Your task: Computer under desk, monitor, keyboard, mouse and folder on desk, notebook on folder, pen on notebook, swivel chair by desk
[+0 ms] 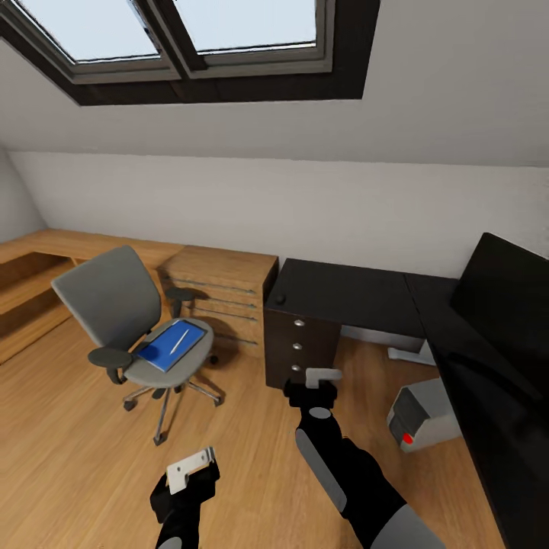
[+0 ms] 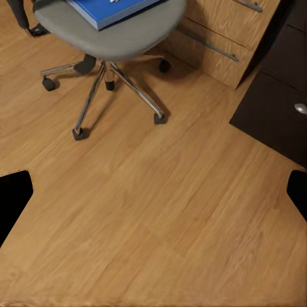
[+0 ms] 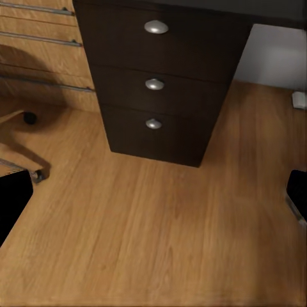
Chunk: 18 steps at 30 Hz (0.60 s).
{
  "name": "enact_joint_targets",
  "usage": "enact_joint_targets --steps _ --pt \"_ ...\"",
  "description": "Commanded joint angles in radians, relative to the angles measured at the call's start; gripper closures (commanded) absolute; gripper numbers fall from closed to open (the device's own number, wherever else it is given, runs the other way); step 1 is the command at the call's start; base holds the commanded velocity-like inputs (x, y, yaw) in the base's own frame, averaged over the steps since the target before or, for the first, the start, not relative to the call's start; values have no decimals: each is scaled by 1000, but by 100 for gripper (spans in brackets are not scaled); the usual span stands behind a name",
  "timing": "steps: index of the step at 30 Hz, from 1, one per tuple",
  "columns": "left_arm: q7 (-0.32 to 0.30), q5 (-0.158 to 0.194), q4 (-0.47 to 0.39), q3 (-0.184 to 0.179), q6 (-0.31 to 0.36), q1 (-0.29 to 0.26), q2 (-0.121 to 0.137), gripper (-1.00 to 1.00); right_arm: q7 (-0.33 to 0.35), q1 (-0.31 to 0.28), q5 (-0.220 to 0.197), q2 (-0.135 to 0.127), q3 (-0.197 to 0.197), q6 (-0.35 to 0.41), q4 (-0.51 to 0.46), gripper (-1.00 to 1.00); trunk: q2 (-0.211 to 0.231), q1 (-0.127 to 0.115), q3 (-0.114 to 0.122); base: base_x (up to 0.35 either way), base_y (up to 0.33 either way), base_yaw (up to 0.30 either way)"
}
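Bedroom, wood floor. Folder (image 1: 172, 345) on swivel chair (image 1: 126, 320): probably stiff, light, slippery; grip an overhanging edge. Left hand (image 1: 191, 469), right hand (image 1: 324, 375) both apart, empty.

From where I stand, there is no lettering, label, brand mark or number to read anywhere. The flat blue folder (image 1: 171, 345) lying on the grey swivel chair's seat (image 1: 172, 363) has a plain cover. The grey computer tower (image 1: 424, 415) on the wooden floor under the black counter (image 1: 358, 293) carries a small red dot on its front, but no words. The three dark drawer fronts (image 3: 157, 83) bear only round metal knobs.
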Motion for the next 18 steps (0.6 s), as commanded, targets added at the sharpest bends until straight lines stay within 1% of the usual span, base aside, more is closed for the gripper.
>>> enact_joint_targets --steps 1,9,12,18 --pt "5 3 -2 0 6 0 0 -100 -8 -1 -6 -1 2 4 -1 -100 -2 0 -2 -316 -91 -3" --pt "5 3 -2 0 5 0 0 -100 -8 -1 -5 -2 3 3 0 -100 -2 0 -1 -277 -208 -8" --pt "5 4 -2 0 4 0 0 -100 -8 -1 -5 -2 2 3 0 -100 -2 0 0 -251 -248 -161" --pt "5 5 -2 0 5 0 0 -100 -8 -2 -6 -2 1 3 0 -100 -2 0 2 -229 -217 -228"
